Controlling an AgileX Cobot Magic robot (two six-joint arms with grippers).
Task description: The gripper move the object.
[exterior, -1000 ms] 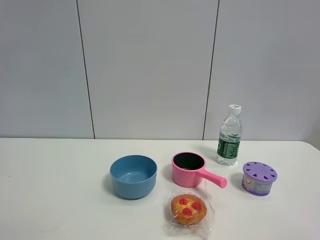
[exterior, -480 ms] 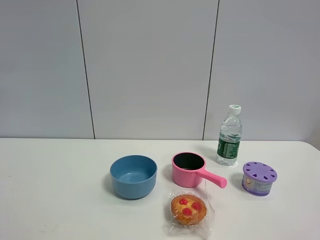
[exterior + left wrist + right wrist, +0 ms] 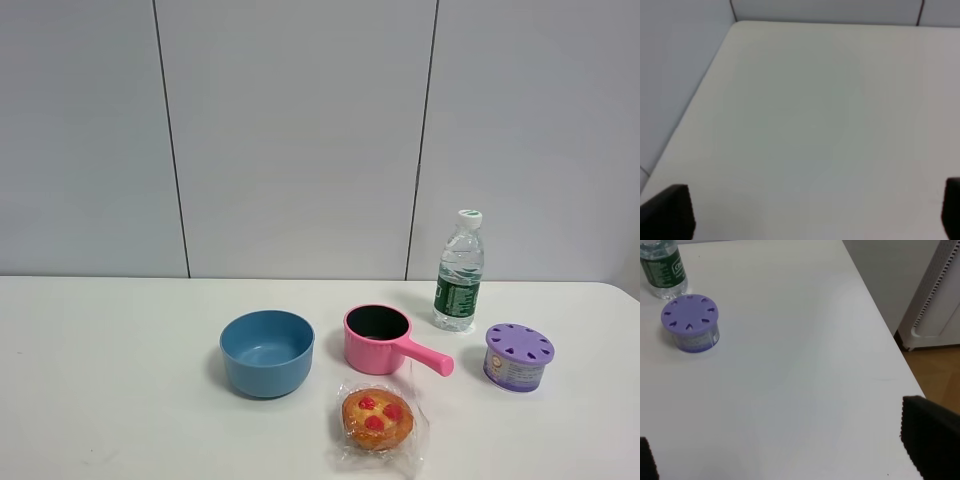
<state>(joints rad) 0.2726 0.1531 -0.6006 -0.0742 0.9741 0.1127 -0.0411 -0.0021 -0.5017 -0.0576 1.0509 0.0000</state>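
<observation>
Only corners of the left gripper's fingers (image 3: 667, 212) and the right gripper's fingers (image 3: 930, 437) show at each wrist view's edge, and the water bottle (image 3: 662, 267) is cut off there.

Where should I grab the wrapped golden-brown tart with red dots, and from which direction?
Come straight down on the small round golden-brown tart in crinkly clear wrap, jaws across its rim. It lies flat and low, and the pink saucepan stands close behind it.

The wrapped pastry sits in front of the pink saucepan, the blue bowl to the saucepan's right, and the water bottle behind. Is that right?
Not quite. The blue bowl is to the left of the pink saucepan, as the exterior high view shows. The wrapped pastry does sit in front of the saucepan, with the water bottle behind.
</observation>
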